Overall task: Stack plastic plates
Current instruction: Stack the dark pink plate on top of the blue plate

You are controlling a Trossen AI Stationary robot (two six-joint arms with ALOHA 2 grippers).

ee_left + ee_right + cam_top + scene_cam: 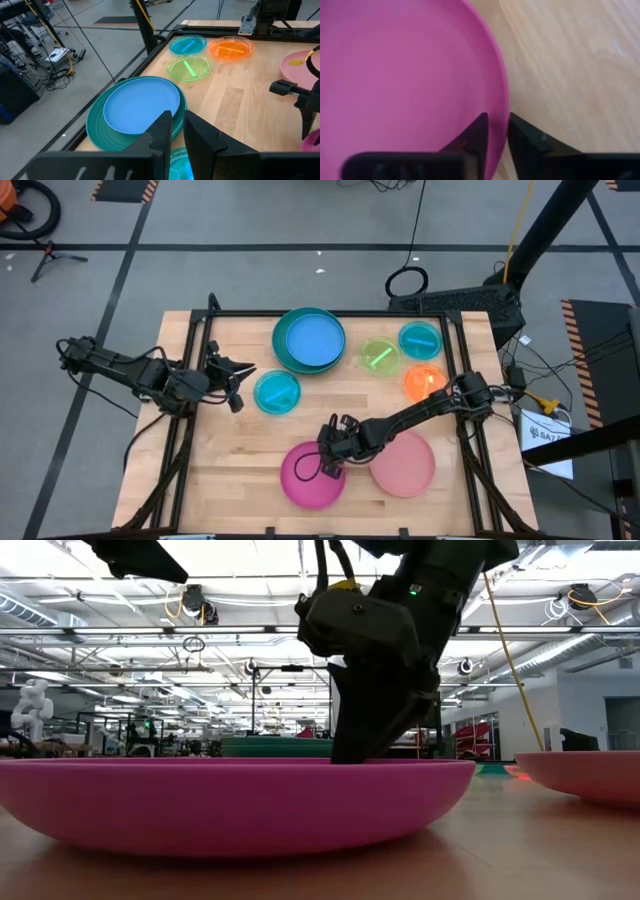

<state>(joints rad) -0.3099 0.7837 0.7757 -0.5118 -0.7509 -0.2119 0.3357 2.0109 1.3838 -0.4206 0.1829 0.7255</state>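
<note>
While right claw (331, 463) pinches magenta plate (306, 480) rim near counter (230, 470) front edge, pale pink plate (405, 465) sits just beside; left claw (238, 385) nearly closed, empty, by the small cyan plate (276, 393).

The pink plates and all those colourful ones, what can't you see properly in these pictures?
- Magenta plate: the right gripper covers its rim in the high view; the right wrist view cuts most of it off.
- Pale pink plate: the low view's edge cuts it off.
- Cyan plate: the left gripper hides nearly all of it in the left wrist view.
- Teal plate: the blue plate covers its middle.
</note>
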